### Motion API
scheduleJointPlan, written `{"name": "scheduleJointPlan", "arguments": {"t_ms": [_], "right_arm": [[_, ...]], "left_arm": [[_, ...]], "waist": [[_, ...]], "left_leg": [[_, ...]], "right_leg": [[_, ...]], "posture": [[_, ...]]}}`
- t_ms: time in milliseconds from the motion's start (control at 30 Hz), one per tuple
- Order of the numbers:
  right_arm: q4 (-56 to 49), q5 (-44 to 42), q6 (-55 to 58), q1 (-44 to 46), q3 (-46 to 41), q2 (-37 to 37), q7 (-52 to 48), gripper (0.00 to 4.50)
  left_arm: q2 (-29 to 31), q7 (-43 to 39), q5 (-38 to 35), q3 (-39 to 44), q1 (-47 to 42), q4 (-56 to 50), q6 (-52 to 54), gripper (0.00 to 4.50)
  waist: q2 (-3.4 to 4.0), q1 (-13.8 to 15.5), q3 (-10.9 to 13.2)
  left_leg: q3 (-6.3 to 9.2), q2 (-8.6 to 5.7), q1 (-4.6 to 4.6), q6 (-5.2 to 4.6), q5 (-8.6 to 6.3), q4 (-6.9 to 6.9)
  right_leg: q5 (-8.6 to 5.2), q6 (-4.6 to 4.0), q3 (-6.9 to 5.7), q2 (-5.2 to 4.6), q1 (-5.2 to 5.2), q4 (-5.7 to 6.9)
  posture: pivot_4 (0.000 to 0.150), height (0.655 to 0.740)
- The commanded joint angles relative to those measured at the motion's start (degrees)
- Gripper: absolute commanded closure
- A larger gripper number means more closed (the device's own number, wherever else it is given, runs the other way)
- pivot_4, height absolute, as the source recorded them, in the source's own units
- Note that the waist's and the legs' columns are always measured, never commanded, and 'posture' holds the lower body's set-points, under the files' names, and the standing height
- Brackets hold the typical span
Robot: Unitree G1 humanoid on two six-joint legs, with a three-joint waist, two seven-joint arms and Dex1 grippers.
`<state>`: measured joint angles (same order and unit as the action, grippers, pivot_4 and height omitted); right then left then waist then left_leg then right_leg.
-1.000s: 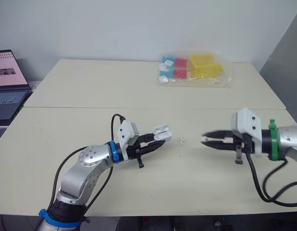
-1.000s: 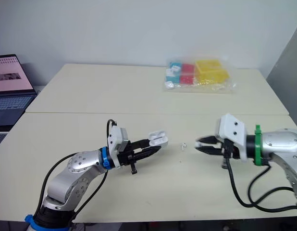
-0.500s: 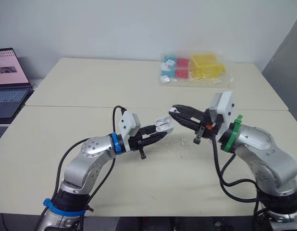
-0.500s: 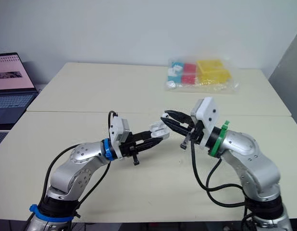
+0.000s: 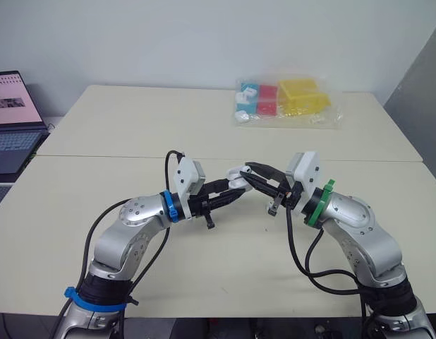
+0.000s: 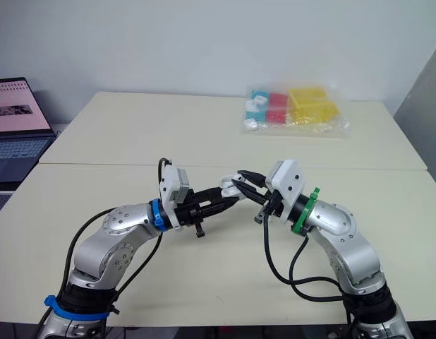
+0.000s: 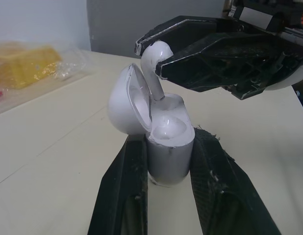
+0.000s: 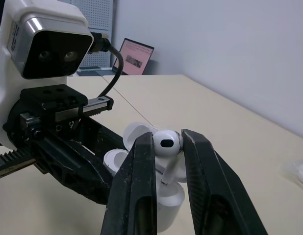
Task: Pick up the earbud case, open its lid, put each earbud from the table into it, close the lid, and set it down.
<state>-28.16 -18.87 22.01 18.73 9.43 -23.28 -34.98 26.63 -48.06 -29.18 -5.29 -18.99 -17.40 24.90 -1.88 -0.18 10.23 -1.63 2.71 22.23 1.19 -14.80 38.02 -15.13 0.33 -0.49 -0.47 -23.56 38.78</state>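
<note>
Above the middle of the table (image 5: pixel 133 127), the left gripper (image 5: pixel 229 192) is clamped on the body of the earbud case (image 7: pixel 169 147), its lid (image 7: pixel 124 105) swung open, while the right gripper (image 5: pixel 252 171) pinches an earbud (image 8: pixel 166 143) whose stem seems partly seated in one socket.

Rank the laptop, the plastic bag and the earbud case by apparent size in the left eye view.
1. plastic bag: the largest as shown.
2. laptop: somewhat less shows, but the picture's edge cuts it off, so its place against the bag is unsure.
3. earbud case: by far the smallest.
</note>
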Motion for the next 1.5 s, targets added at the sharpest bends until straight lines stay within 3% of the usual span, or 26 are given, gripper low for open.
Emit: {"name": "scheduleJointPlan", "arguments": {"t_ms": [33,433,700,1033,1200,1267,1500], "right_arm": [[-0.1,1.1,-2.4,-0.4,-0.1,-0.1,-0.4,4.09],[0.6,1.4,-1.7,-1.4,0.8,-0.2,-0.6,4.09],[-2.4,-1.1,1.9,-1.0,-0.3,-1.2,-0.9,1.30],[-13.2,-13.8,18.1,-5.6,-14.0,-11.3,0.7,1.26],[-13.5,-4.1,28.7,-7.6,-7.3,-11.9,13.1,1.26],[-13.4,-2.4,31.4,-6.8,-4.8,-10.7,15.9,1.26],[-2.8,5.6,37.2,-3.4,3.5,5.0,29.3,1.26]], "left_arm": [[-0.3,0.0,-1.0,1.4,-1.3,-1.0,-0.5,3.70],[-0.7,0.5,-0.8,1.6,-1.3,-1.0,-0.9,3.70],[-0.7,0.2,-0.2,1.1,-1.3,-0.7,-1.5,3.70],[0.3,1.9,4.1,2.7,-0.3,3.9,-5.5,3.70],[1.2,0.6,6.2,2.7,-0.3,6.4,-8.4,3.70],[1.3,0.2,6.5,2.5,-0.3,6.5,-8.8,3.70],[1.4,-1.1,7.3,1.6,0.1,6.1,-9.3,3.70]], "waist": [[0.00,0.0,0.0],[0.00,0.0,0.0],[0.00,0.0,0.0],[0.00,0.2,0.0],[0.01,-0.1,0.0],[0.01,-0.1,0.0],[0.01,-0.1,0.0]], "left_leg": [[0.00,0.00,0.00,0.00,0.00,0.00],[-0.01,0.00,0.00,0.00,0.00,-0.01],[-0.01,0.00,0.00,0.00,0.00,-0.01],[0.03,0.00,0.08,0.00,0.00,-0.05],[-0.02,0.02,0.08,0.00,0.00,-0.07],[-0.02,0.03,0.12,0.00,0.00,-0.07],[-0.01,0.03,0.56,0.00,0.00,-0.04]], "right_leg": [[0.00,0.00,0.00,0.00,0.00,0.00],[0.00,0.00,0.01,0.00,0.00,-0.01],[0.00,0.00,0.01,-0.01,0.00,-0.02],[0.00,0.00,-0.05,-0.06,0.01,-0.16],[0.00,0.00,0.01,-0.07,-0.05,-0.13],[0.00,0.00,0.01,-0.13,-0.11,-0.09],[0.00,0.00,0.02,0.01,-0.56,0.03]], "posture": [[0.150,0.7400],[0.150,0.7400],[0.150,0.7400],[0.150,0.7400],[0.150,0.7400],[0.150,0.7400],[0.150,0.7400]]}}
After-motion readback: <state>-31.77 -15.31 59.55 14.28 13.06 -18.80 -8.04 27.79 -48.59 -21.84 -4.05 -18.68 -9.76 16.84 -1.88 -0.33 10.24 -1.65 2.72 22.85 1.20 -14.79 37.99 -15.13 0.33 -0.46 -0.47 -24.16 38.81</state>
